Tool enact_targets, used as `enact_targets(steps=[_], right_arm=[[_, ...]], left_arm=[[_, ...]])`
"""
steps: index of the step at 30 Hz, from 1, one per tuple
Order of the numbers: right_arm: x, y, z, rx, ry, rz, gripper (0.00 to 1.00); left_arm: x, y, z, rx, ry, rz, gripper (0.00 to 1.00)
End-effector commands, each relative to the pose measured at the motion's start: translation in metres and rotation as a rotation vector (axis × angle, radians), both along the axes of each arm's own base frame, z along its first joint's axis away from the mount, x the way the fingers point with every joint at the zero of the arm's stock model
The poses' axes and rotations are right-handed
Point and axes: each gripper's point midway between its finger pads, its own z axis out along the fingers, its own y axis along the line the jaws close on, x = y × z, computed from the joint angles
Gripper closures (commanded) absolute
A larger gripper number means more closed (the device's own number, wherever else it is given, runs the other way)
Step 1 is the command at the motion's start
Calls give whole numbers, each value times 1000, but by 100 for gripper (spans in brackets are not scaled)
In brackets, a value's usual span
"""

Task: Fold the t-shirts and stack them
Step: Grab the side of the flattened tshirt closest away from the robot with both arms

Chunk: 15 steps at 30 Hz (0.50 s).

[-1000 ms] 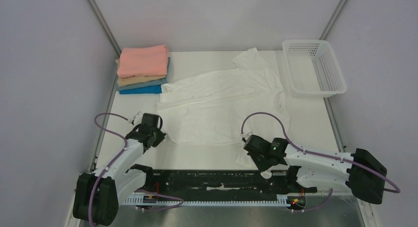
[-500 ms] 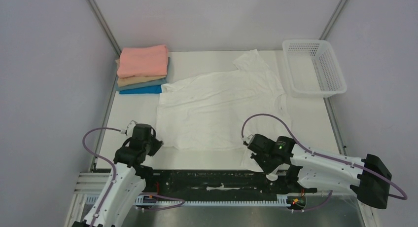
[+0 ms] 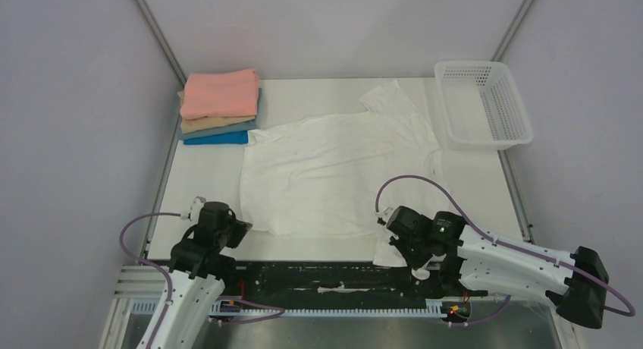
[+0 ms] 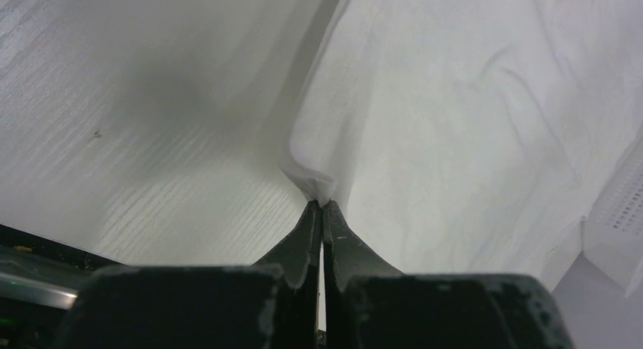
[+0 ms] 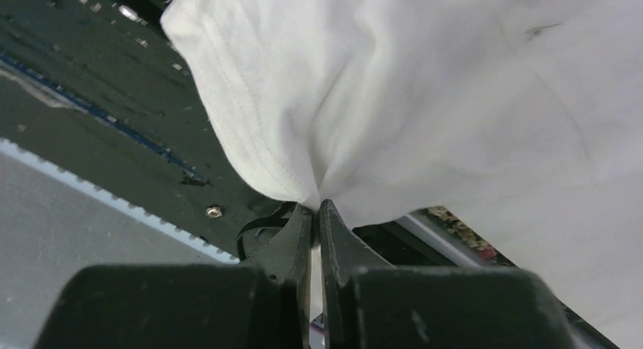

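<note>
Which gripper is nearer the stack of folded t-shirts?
Left. The left gripper holds the white t-shirt on the side of the stack of folded t-shirts; the right gripper holds its opposite side, farther off.

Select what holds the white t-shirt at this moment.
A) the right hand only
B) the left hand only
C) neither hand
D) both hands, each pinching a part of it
D: the left hand is shut on a corner of the white t-shirt, and the right hand is shut on a bunched bit of its hem.
</note>
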Motion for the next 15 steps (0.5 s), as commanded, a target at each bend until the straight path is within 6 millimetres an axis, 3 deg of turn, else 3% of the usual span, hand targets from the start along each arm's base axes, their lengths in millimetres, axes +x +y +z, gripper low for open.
enact_targets(steps=[1, 6, 15], right_arm=[[49, 9, 23, -22, -223, -69, 100], [107, 11, 55, -40, -425, -203, 100], [181, 7, 92, 18, -603, -384, 100]], left_arm=[[20, 0, 18, -6, -71, 32, 98], [51, -13, 26, -24, -108, -4, 98], [104, -3, 48, 92, -132, 48, 98]])
